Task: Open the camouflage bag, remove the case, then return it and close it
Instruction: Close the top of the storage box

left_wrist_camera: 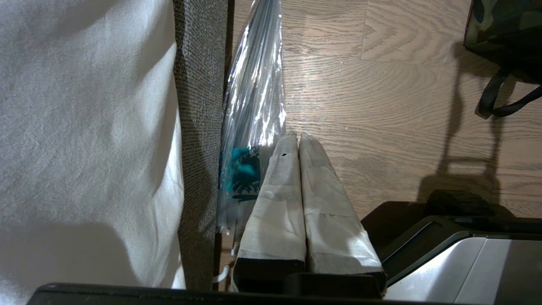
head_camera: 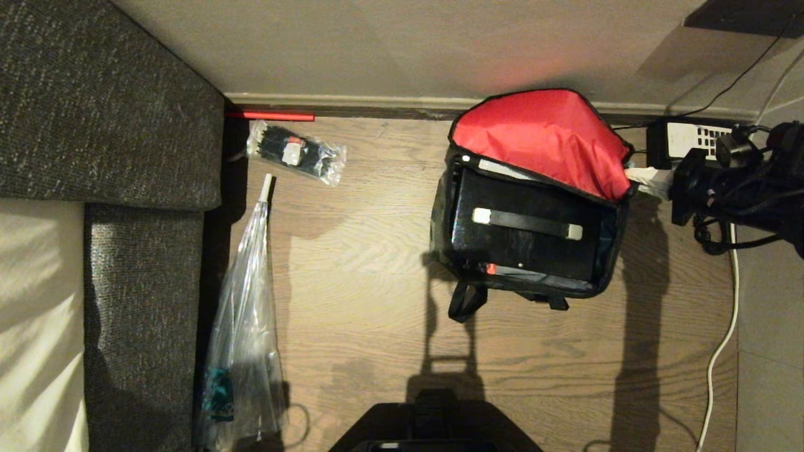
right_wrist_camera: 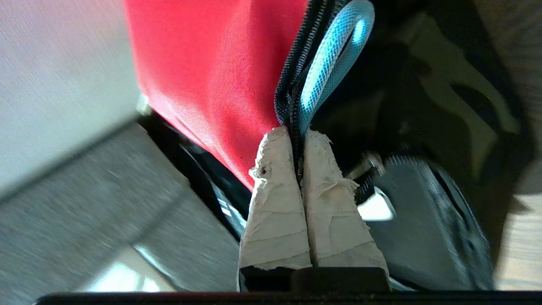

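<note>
The camouflage bag [head_camera: 449, 207] is standing open on the floor, red lid raised; the black case [head_camera: 524, 242] is sitting inside it.

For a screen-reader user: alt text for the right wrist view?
The right gripper, fingers wrapped in white tape, is shut on the light blue loop of the camouflage bag zip pull, beside the red lid lining.

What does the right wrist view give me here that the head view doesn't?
Only the right wrist view: the right pincer shut on the light blue loop beside the zip edge. Only the head view: the case sitting inside the camouflage bag, the desk telephone to the right of it, and the plastic-wrapped umbrella by the sofa. Both: the red lid lining folded open, and the right pincer at the bag's right-hand corner.
</note>
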### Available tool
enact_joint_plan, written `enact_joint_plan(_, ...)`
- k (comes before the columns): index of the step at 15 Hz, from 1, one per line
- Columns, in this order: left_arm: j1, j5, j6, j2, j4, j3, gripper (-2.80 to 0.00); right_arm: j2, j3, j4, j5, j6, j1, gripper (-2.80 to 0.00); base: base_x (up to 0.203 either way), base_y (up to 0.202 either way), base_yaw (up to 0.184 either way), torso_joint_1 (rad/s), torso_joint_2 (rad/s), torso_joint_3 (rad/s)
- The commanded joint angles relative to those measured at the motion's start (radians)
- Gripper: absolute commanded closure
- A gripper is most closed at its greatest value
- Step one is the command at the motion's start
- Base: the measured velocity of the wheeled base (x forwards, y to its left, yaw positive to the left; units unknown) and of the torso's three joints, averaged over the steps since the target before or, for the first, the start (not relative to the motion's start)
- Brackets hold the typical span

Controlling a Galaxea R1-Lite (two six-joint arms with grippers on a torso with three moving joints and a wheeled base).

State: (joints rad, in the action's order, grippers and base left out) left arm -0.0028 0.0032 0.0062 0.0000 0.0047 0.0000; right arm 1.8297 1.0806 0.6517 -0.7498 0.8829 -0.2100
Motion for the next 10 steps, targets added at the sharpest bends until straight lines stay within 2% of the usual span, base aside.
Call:
enact_joint_plan(1, 0.0, 0.0, 0.0, 0.0, 0.0, 0.001, 0.0, -0.035, -0.045, 0.002, -0.004, -0.061, 0.001, 0.0, 0.0, 0.0, 0.0, 0.0, 0.0, 0.0)
enact_joint_plan(4, 0.0, 0.0, 0.0, 0.0, 0.0, 0.002, 0.0, -0.057, -0.101, 0.002, -0.005, -0.181, 0.003, 0.0, 0.0, 0.0, 0.0, 0.0, 0.0, 0.0)
enact_joint_plan(10, 0.0, 0.0, 0.0, 0.0, 0.0, 0.002, 0.0, -0.07, -0.182, -0.009, 0.008, -0.365, 0.021, 0.0, 0.0, 0.0, 0.0, 0.0, 0.0, 0.0)
